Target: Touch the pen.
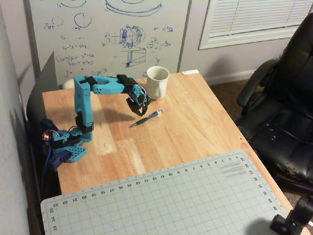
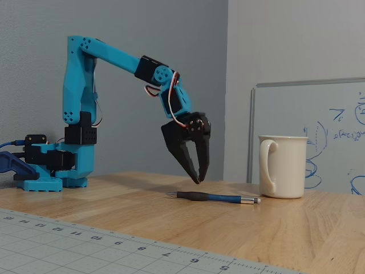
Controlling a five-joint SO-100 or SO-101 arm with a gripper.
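In the fixed view a cutting mat (image 2: 85, 240) lies nearest on the table (image 2: 285, 228). Behind it the pen (image 2: 214, 197) lies flat, left of the mug (image 2: 283, 166). The claw (image 2: 199, 178) hangs just above the pen, tips together, clear of it.

pen (image 1: 147, 118) on table (image 1: 195, 122), mug (image 1: 157, 82) nearby

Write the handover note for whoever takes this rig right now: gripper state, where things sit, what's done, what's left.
Gripper: empty, fingers nearly together, tips pointing down and hanging just above the pen; from the fixed view it does not appear to touch it.
Pen: lying flat on the wooden table, between the arm's base and the cream mug, apart from the mug.
Done: arm reached out over the pen.
Left: lower the tips the last bit to make contact.
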